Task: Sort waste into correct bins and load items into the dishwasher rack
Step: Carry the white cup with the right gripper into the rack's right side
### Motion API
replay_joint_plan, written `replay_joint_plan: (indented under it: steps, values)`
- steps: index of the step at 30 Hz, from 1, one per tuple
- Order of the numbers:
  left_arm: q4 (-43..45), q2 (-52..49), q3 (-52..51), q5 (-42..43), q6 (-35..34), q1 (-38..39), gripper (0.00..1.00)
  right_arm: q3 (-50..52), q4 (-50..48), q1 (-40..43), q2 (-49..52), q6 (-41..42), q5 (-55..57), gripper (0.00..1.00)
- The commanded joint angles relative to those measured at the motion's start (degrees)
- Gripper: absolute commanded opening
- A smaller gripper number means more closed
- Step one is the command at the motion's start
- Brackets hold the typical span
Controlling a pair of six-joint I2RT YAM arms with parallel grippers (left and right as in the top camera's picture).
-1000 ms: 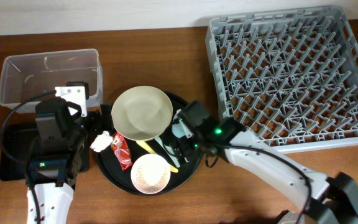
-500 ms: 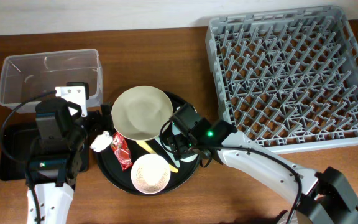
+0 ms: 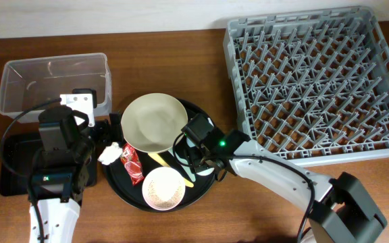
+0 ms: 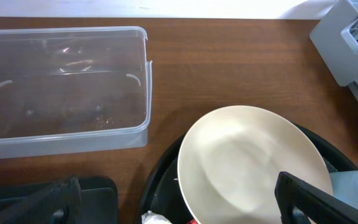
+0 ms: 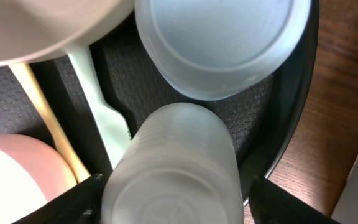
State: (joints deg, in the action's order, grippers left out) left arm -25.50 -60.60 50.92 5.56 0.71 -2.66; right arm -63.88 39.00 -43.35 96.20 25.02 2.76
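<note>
Right gripper [image 5: 176, 186]: the two fingers stand one on each side of the white cup [image 5: 173, 162], very close to its wall; I cannot tell if they press it
White cup: lies on its side on the round black tray [image 5: 294, 106], between the fingers of the right gripper
Light blue cup [image 5: 219, 43]: on the same tray, just beside the white cup, close to the tray rim
Mint-green utensil [image 5: 95, 93]: lies flat on the tray, and one part of it reaches the side of the white cup
Yellow utensil [image 5: 39, 112]: lies flat just beside the mint-green one, between it and the bowl
Pinkish-white bowl [image 5: 14, 177]: upright on the front part of the tray; from overhead its inside looks speckled with small grains
Cream plate [image 3: 154, 121]: on the back part of the tray, with its edge over the ends of both utensils
Left gripper [image 4: 178, 186]: the jaws are spread wide with nothing between them; it hangs over the left side of the tray, above the plate edge
White tissue [image 3: 109, 154]: crumpled, at the left rim of the tray
Red wrapper [image 3: 132, 164]: on the tray, between the tissue and the bowl
Clear tub [image 4: 61, 93]: on the table [image 3: 181, 47] at the far left, behind the black rectangular tray [image 3: 15, 162]
Dishwasher rack [image 3: 316, 81]: grey, on the right side of the table, near the round tray
</note>
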Motion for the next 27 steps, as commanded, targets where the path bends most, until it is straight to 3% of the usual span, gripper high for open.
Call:
replay_joint_plan:
  steps: [1, 7, 18, 27]
  values:
    - [0.09, 0.07, 1.49, -0.48, 0.87, -0.13, 0.99, -1.29, 1.01, -0.42, 0.66, -0.57, 0.48, 0.69]
    - [0.09, 0.07, 1.49, -0.48, 0.87, -0.13, 0.99, -4.70, 5.25, -0.42, 0.63, -0.57, 0.79, 0.56]
    - [0.09, 0.07, 1.49, -0.48, 0.87, -0.13, 0.99, -18.71, 24.63, -0.50, 0.11, -0.72, 3.52, 0.55]
    - [0.09, 0.07, 1.49, -0.48, 0.87, -0.13, 0.99, -25.40, 28.39, 2.84, -2.84, -0.72, 6.62, 0.50]
